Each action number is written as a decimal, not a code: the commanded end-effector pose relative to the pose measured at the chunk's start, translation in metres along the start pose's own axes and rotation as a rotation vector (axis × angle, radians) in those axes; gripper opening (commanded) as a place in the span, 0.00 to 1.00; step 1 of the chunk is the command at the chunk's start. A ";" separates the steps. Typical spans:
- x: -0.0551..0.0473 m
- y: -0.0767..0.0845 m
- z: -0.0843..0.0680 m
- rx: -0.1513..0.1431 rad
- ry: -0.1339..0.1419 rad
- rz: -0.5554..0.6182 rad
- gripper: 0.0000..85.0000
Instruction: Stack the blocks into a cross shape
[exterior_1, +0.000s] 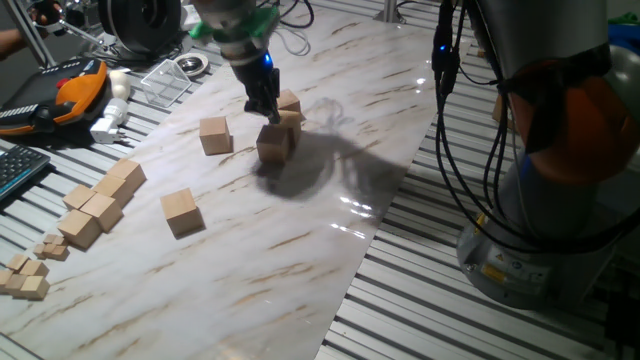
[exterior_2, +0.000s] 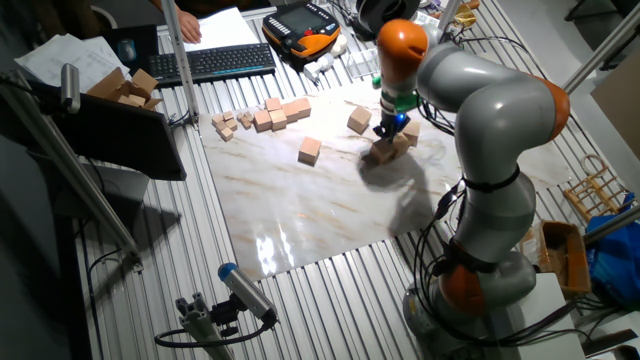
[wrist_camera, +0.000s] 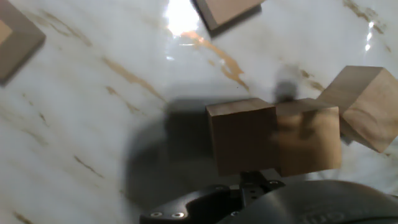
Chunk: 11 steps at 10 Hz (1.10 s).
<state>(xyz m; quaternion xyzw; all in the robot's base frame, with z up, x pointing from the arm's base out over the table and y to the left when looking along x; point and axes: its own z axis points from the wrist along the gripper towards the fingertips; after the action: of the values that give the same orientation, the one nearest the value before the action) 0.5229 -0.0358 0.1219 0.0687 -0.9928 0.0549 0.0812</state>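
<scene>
Frankly, the tool (exterior_1: 268, 108) is the hardest thing to read: in one fixed view its dark fingers drop straight onto a cluster of blocks, and whether they are spread or pinching I cannot tell. The hand view shows the dark housing and fingertips at the bottom edge.

Going left to right in that fixed view, a joined row of cubes (exterior_1: 103, 202) lies at the left edge of the marble table (exterior_1: 300, 250), with small cubelets (exterior_1: 25, 278) scattered below it, too small to count surely. Then come five loose blocks. One block (exterior_1: 181, 212) sits alone, low on the table. A second block (exterior_1: 215, 135) stands further up, apart. Three more crowd under the tool: a front block (exterior_1: 274, 143), a middle block (exterior_1: 289, 122) touching it, and a back block (exterior_1: 288, 101) partly hidden behind the fingers.

In the hand view, two blocks press side by side at the centre, a third tilted at the right; two others are cut off by the top and left edges.
</scene>
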 end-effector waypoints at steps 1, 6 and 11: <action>0.000 -0.001 0.002 -0.001 0.003 -0.003 0.00; -0.002 -0.003 0.022 -0.014 0.018 -0.016 0.00; 0.009 -0.002 0.035 -0.021 0.043 -0.029 0.00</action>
<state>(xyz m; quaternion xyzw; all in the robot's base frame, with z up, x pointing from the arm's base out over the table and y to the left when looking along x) 0.5095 -0.0433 0.0894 0.0812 -0.9902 0.0448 0.1040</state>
